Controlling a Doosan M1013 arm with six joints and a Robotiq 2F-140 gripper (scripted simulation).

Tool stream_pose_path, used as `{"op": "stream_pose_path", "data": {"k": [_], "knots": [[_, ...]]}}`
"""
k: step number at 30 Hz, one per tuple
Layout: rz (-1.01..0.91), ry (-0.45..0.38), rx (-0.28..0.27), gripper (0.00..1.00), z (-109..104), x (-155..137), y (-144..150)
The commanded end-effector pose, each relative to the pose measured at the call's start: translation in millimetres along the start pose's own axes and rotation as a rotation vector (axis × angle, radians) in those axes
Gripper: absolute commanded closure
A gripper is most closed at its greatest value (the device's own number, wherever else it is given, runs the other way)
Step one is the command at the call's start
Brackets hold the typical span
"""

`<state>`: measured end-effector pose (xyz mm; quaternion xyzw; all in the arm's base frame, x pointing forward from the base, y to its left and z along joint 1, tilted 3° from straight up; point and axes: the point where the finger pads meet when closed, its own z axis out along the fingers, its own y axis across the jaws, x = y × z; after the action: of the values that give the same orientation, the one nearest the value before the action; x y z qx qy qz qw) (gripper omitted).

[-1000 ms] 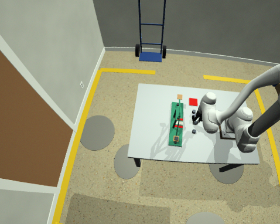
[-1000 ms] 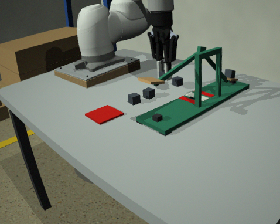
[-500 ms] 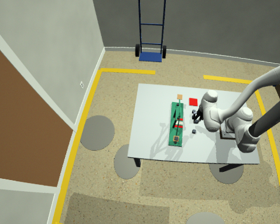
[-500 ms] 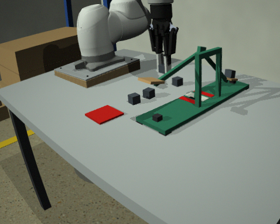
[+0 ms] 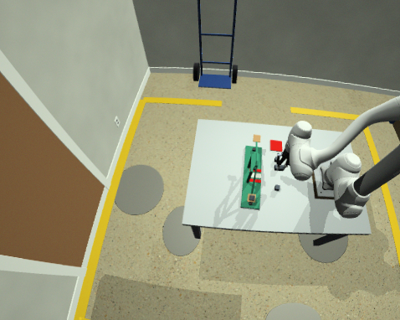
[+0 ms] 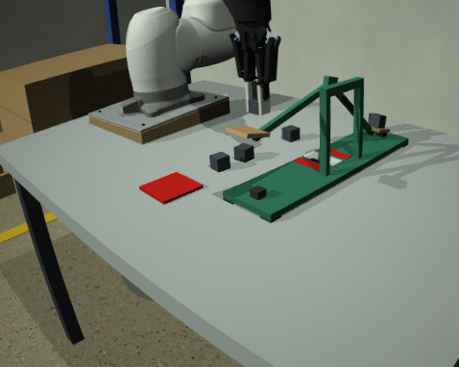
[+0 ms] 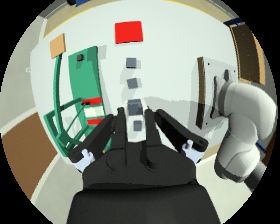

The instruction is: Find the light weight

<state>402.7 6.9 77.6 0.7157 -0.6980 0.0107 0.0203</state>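
Note:
My gripper (image 6: 258, 101) (image 5: 280, 165) (image 7: 134, 105) is shut on a small grey check weight (image 6: 264, 105) (image 7: 134, 122) and holds it above the table, beside the balance's bare tan pan (image 6: 247, 132) (image 5: 257, 137). The flat red dish (image 6: 171, 186) (image 5: 275, 145) (image 7: 129, 32) lies right side up with nothing on it. Two dark weights (image 6: 220, 161) (image 6: 244, 152) stand between the dish and me. A third weight (image 6: 290, 133) (image 5: 277, 187) stands by the green balance (image 6: 292, 186) (image 5: 251, 179). A small black block rests on the balance base, and another weight (image 6: 376, 120) sits on the far pan.
The arm's base plate (image 6: 157, 114) stands at the table's back edge, with cardboard boxes (image 6: 57, 81) behind it. The table edge (image 6: 129, 263) runs along the front. A blue hand truck (image 5: 216, 37) stands by the far wall.

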Motion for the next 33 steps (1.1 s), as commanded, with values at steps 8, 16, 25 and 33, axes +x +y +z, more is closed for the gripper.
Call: {"op": "stream_pose_path", "data": {"k": [8, 16, 25, 33], "knots": [[-0.001, -0.002, 0.000, 0.76, -59.6, 88.5, -0.4], [-0.001, -0.002, 0.000, 0.76, -112.4, 167.2, -0.7], [-0.001, -0.002, 0.000, 0.76, -123.5, 183.7, -0.8], [-0.001, -0.002, 0.000, 0.76, -125.8, 186.8, -130.1]]}}
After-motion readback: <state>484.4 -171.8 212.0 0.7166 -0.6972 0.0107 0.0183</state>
